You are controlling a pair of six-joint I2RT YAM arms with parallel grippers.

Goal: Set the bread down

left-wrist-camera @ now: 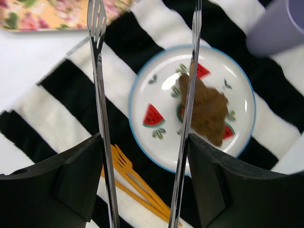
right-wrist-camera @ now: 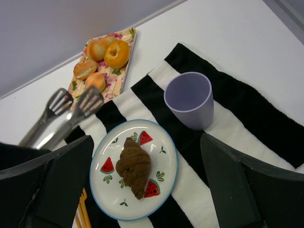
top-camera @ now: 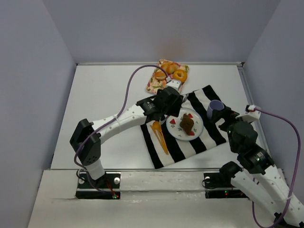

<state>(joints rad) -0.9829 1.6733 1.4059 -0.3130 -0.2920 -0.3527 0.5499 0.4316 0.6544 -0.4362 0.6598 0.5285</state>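
- The dark brown bread [right-wrist-camera: 134,166] lies near the middle of the watermelon plate [right-wrist-camera: 107,190], so that piece looks placed.
- The round golden bun [right-wrist-camera: 96,81] is still on the floral tray [left-wrist-camera: 47,14] at the far side of the worktop [top-camera: 104,95]. It sits with the bagel [right-wrist-camera: 117,53] and three other buns, and I judge it the piece left for you to move.
- Your left jaws clasp a pair of tongs [left-wrist-camera: 97,71], whose blades stand apart and hold nothing. The tips hang over the striped cloth [right-wrist-camera: 228,109] just short of the tray and point toward it, probably so you can reach the bun without the arm crowding the plate.
- Your right jaws are spread wide and empty near the purple cup [right-wrist-camera: 188,97], out of the left arm's way.
- Mind the orange forks [left-wrist-camera: 137,184] lying just beside the plate.
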